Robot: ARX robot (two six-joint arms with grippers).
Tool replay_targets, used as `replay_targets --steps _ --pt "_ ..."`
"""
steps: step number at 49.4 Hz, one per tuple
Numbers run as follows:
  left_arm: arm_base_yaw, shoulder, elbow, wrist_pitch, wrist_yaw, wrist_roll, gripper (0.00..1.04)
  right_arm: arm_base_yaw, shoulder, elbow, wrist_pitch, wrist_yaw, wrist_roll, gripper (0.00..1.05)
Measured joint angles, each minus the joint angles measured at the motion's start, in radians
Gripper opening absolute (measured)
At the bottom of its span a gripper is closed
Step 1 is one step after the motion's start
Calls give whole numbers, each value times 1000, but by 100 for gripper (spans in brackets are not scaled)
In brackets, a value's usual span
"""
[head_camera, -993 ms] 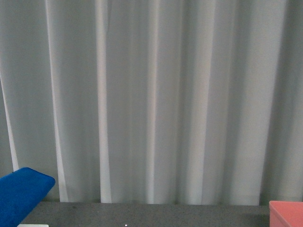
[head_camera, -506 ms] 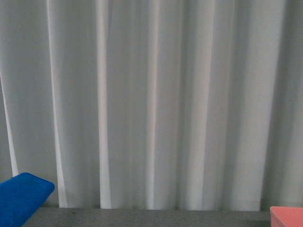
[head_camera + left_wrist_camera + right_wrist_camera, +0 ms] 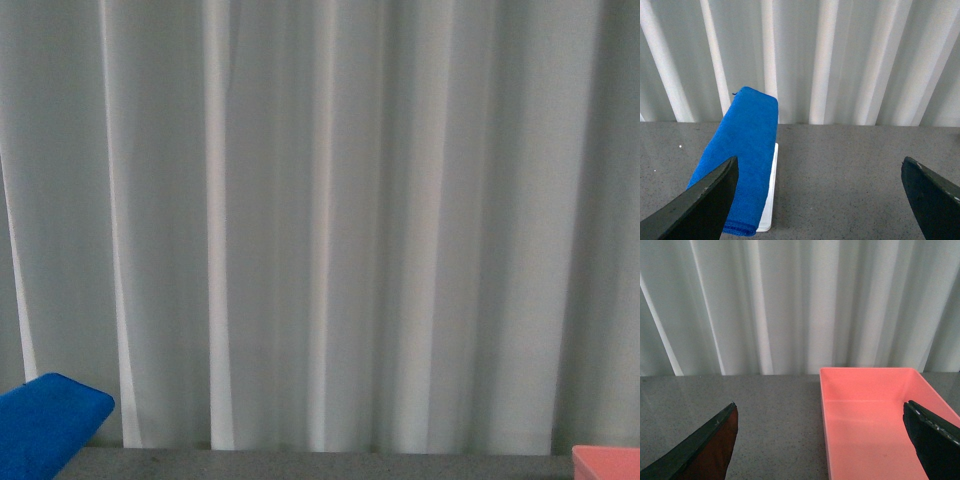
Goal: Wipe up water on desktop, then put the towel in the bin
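Observation:
The blue towel [image 3: 742,155] lies folded over a flat white tray [image 3: 770,200] on the dark grey desktop [image 3: 840,175], near the curtain. Its far end shows at the lower left of the front view [image 3: 45,420]. My left gripper [image 3: 820,195] is open and empty, above the desktop, with the towel by one finger. The pink bin [image 3: 875,415] stands empty on the desktop [image 3: 765,410]; a corner of it shows in the front view [image 3: 605,462]. My right gripper [image 3: 820,440] is open and empty, one finger over the bin. No water shows.
A pale pleated curtain [image 3: 320,220] hangs along the desktop's far edge and fills most of the front view. Bare desktop lies between the towel and the bin.
The front view has tilted upward: the towel end, the desktop strip and the bin corner have sunk toward the bottom edge, and the white tray edge has left the view.

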Motion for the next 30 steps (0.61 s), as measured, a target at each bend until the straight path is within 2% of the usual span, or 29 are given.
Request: replay_targets --steps 14,19,21,26,28,30 --pt "2 10 3 -12 7 -6 98 0 0 0 0 0 0 98" --pt "18 178 108 -268 89 -51 98 0 0 0 0 0 0 98" --pt "26 267 136 -305 112 -59 98 0 0 0 0 -1 0 98" --pt "35 428 178 -247 161 -44 98 0 0 0 0 0 0 98" --pt "29 555 225 -148 216 -3 98 0 0 0 0 0 0 98" --pt "32 681 282 -47 227 63 98 0 0 0 0 0 0 98"
